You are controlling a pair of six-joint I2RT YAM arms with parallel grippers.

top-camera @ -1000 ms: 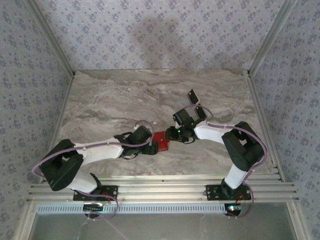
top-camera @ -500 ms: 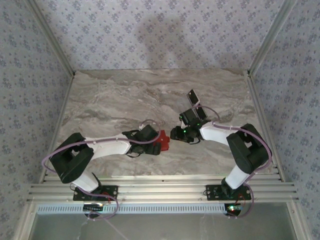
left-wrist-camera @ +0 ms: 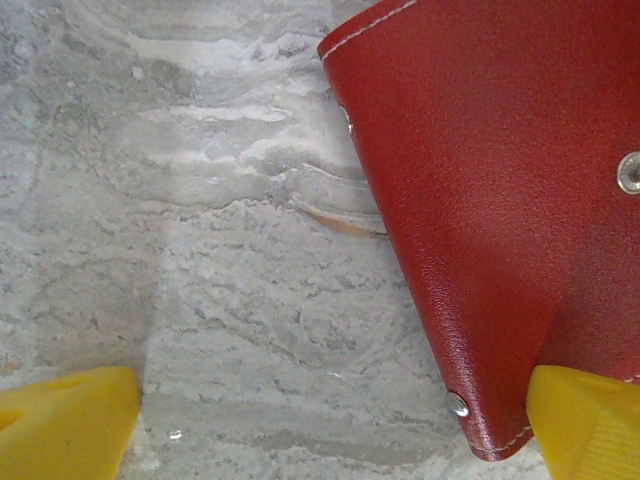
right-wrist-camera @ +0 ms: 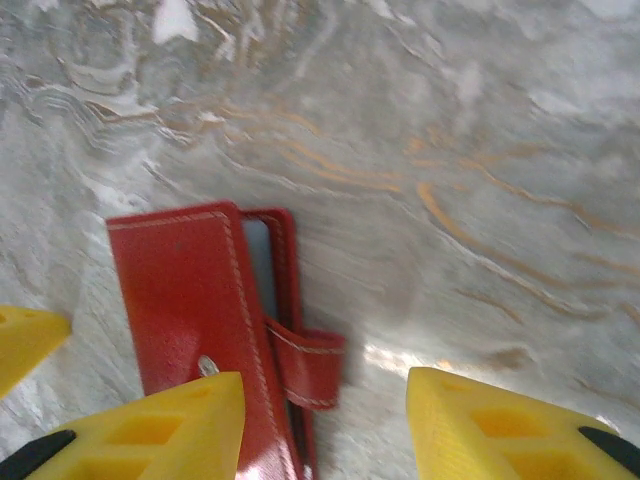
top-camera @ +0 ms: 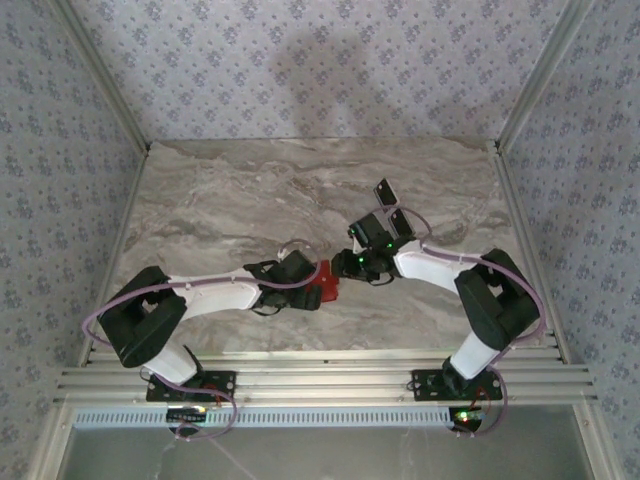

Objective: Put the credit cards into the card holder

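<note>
Small red leather folding card holder lies flat on the grey marble-pattern table, near-centre, between the two arms.

Left claw: spread wide, pinching nothing. In the left wrist view the card holder sits off to one side of the gap, its stitched corner right against one yellow fingertip. The other tip is well apart, with bare table between. Metal snap stud on the red face, small rivet at the near corner.

Right claw: fingers apart, nothing gripped. One yellow finger hangs over the card holder, the other is off over bare table. Can't tell if the near finger touches the leather. The card holder's closing strap hangs loose in the gap between them. Thin grey-blue sliver shows inside the fold under the cover; can't confirm what it is. Another yellow tip pokes in at the left edge of that view, just beside the card holder.

In the top view, a glossy black rectangular card lies further back on the table, behind the right wrist. A second black rectangle sits just nearer, partly covered by the wrist and cable.
</note>
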